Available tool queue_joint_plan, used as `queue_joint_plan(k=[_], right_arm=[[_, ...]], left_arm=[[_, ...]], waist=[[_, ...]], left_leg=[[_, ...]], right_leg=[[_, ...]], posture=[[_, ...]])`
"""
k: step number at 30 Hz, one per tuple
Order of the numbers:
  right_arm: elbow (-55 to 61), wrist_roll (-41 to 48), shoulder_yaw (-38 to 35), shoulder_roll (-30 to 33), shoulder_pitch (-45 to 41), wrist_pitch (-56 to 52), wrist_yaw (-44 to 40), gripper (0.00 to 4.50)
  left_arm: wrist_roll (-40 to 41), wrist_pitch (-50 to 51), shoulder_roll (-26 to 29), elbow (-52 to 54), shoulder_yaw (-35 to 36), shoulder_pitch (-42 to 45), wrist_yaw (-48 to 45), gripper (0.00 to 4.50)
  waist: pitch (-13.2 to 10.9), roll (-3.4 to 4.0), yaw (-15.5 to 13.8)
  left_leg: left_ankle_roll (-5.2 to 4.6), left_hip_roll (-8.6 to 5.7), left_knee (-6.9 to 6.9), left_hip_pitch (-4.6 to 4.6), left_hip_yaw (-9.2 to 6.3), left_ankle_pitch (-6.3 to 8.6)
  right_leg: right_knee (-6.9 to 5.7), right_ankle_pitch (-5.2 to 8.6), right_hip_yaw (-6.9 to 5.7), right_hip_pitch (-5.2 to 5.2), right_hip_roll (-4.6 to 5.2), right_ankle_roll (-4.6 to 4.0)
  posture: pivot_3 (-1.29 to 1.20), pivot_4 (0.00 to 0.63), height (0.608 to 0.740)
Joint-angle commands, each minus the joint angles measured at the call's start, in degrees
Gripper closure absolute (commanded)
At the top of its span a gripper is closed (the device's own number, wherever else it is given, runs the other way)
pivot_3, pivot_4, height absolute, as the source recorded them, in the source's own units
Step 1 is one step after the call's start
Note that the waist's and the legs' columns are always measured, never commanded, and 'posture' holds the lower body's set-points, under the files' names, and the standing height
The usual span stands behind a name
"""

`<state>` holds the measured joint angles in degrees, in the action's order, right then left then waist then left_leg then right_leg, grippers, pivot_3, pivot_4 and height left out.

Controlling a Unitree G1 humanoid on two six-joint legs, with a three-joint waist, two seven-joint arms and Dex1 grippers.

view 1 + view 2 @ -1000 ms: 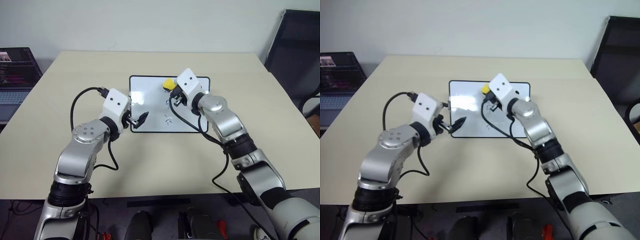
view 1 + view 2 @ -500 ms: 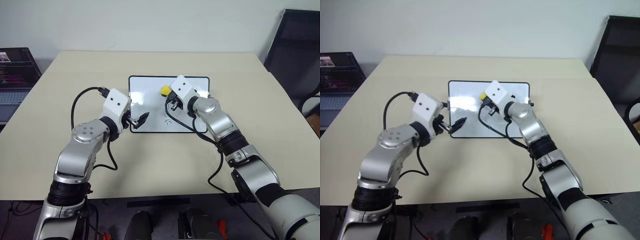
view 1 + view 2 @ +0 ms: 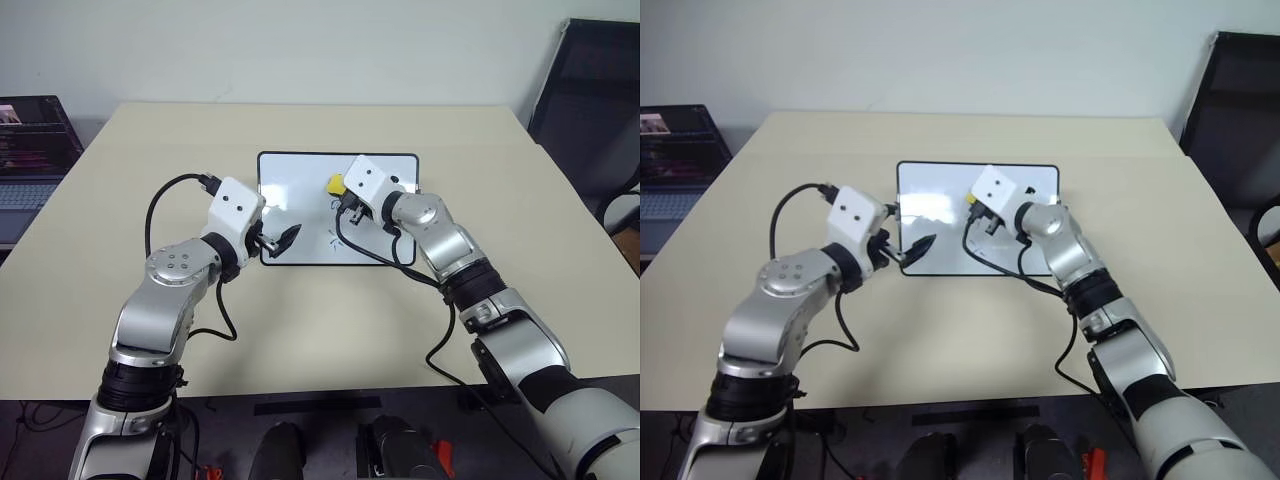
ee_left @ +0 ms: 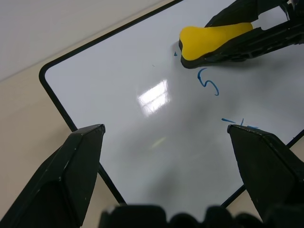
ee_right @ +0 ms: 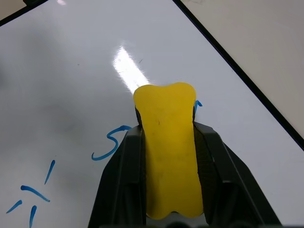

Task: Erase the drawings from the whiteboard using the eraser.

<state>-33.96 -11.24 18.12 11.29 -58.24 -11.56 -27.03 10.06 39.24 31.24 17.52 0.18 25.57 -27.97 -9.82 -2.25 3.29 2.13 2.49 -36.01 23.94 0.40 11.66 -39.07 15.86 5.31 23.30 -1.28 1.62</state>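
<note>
Whiteboard [image 3: 300,215] flat on worktop [image 3: 120,250]. Right gripper [image 5: 168,142] clamped on yellow eraser [image 5: 168,156], eraser tip held above board over top mark. "5" mark [image 5: 110,142] and star scribble [image 5: 31,194] remain below it. Left gripper [image 4: 166,156] fingers spread wide, empty, over board's near left edge.

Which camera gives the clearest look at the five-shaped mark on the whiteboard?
The left wrist view: the 5-shaped mark shows whole there, just below the eraser. The right wrist view shows it partly cut off by the right gripper. In the head views it is only a faint squiggle.
</note>
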Motion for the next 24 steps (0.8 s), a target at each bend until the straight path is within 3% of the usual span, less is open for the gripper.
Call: queue_joint_plan(k=[1, 15, 24], right_arm=[[-0.9, -1.2, -2.9, 0.7, -2.3, 1.2, 5.0, 3.49], [3.9, -2.1, -0.2, 4.3, 1.4, -3.5, -5.1, 3.49], [5.0, -3.5, -0.7, 5.6, 0.5, -2.9, -4.3, 3.49]], left_arm=[[-0.1, -0.3, -0.2, 2.1, -0.3, 1.9, 0.3, 0.00], [0.1, -0.8, -0.6, 1.5, -0.7, 2.2, -0.1, 0.00], [0.1, -1.4, -0.6, 0.9, -0.8, 2.3, -0.3, 0.00]], waist=[[0.0, 0.00, 0.0], [0.0, 0.00, 0.0], [0.0, 0.00, -0.1]], left_leg=[[0.00, 0.00, 0.00, 0.00, 0.00, 0.00], [0.00, -0.02, -0.01, -0.01, 0.00, 0.00], [0.00, -0.03, -0.02, -0.01, 0.01, 0.00]], right_leg=[[0.00, 0.00, 0.00, 0.00, 0.00, 0.00], [0.01, -0.01, -0.01, -0.04, 0.00, 0.00], [0.01, -0.01, -0.01, -0.04, 0.01, 0.00]], posture=[[0.00, 0.150, 0.740], [0.00, 0.150, 0.740], [0.00, 0.150, 0.740]])
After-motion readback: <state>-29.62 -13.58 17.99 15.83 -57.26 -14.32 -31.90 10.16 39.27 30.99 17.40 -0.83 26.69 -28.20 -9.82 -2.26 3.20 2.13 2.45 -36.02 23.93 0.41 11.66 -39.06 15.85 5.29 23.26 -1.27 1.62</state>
